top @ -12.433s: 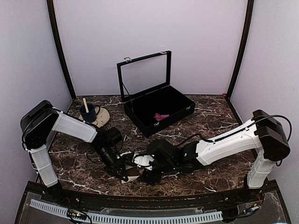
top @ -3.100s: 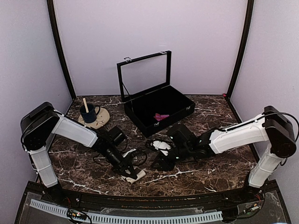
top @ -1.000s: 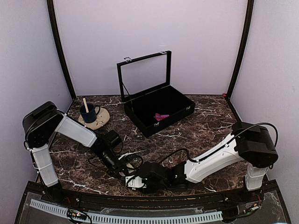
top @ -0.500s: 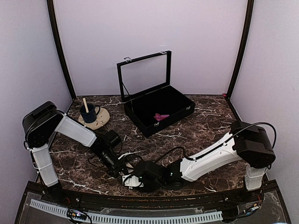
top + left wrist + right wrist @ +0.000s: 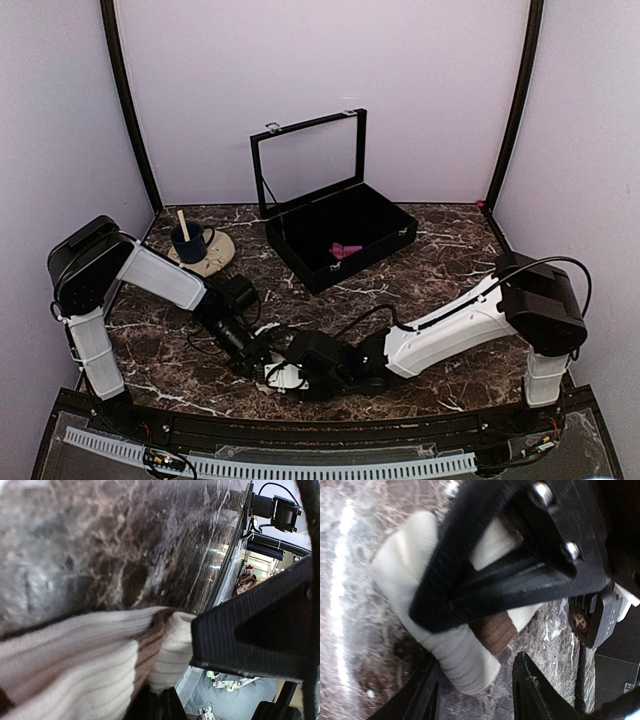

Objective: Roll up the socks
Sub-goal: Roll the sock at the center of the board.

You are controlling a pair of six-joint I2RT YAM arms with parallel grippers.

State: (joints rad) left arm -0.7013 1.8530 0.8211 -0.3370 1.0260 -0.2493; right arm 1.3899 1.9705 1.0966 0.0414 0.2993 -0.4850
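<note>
Right pincer [image 5: 476, 666]: fingers spread, cream sock [image 5: 405, 565] directly ahead, near end between tips, long axis slanting away leftward. Left pincer [image 5: 262, 365]: seemingly clamped on far end. 2 arms equally near. Pink sock [image 5: 347, 250] well beyond, in black case [image 5: 295, 262].

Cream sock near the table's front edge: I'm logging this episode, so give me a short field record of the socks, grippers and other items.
cream sock: on the marble table near its front edge, brown band showing
pink sock: inside the open black case
left gripper: on the cream sock; open or shut unclear
right gripper: open, straddling one end of the cream sock
other: dark blue cup on beige saucer, far left
</note>
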